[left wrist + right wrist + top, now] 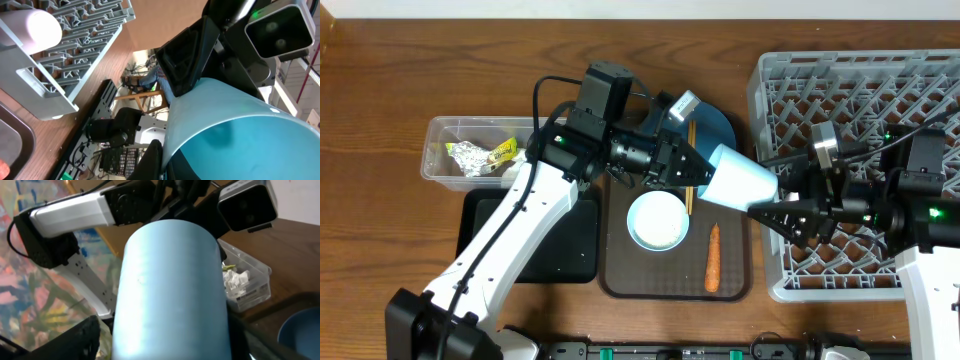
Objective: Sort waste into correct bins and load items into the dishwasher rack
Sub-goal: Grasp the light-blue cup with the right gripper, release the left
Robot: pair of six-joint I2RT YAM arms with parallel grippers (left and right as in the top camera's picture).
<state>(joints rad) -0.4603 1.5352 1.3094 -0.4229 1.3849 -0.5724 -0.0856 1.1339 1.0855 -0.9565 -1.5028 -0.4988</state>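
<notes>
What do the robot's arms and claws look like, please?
White links with black joints. The left arm has looping black cables and a grey camera box; the right arm shows small green lights. The left claw and right claw are black and tapered.

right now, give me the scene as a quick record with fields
left gripper: shut on light blue cup, held in the air
right gripper: at the cup's other end, fingers either side; grip cannot be told
brown tray: white bowl, carrot, chopsticks
blue plate: at the tray's far end
clear tub: foil wrapper, tissues
rack: under the right arm
</notes>
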